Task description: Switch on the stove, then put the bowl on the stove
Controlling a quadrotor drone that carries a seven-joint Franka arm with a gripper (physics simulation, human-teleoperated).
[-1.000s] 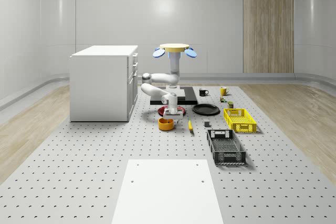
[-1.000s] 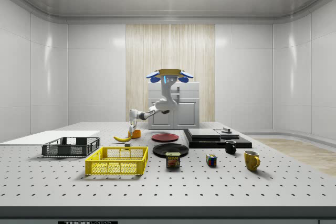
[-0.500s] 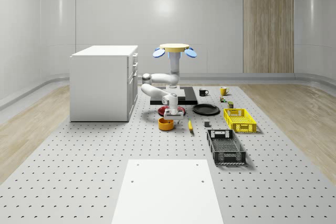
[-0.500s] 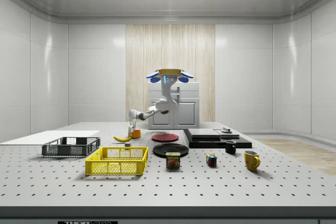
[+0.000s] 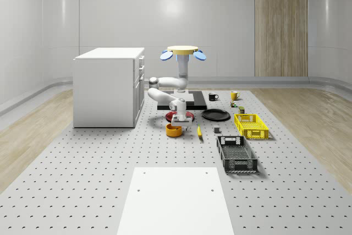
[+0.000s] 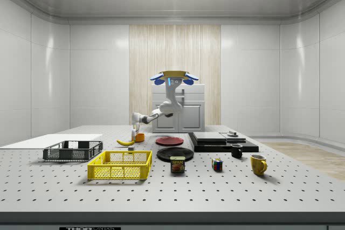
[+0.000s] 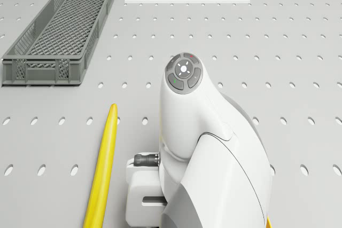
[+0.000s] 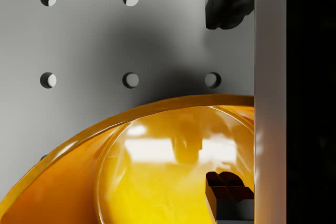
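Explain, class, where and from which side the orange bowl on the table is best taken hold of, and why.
Grip the orange bowl by its thin rim, coming straight down from above. It sits upright and open-topped on the table, so one finger can probably pass inside the wall and one outside. The tool hangs just over it, below the hovering drone.

Drone (image 5: 183, 51) hovers over the red plate; bowl (image 5: 174, 130) lies on the surface (image 5: 82, 180) before it; banana (image 5: 199, 131) just right in the whole-scene view.
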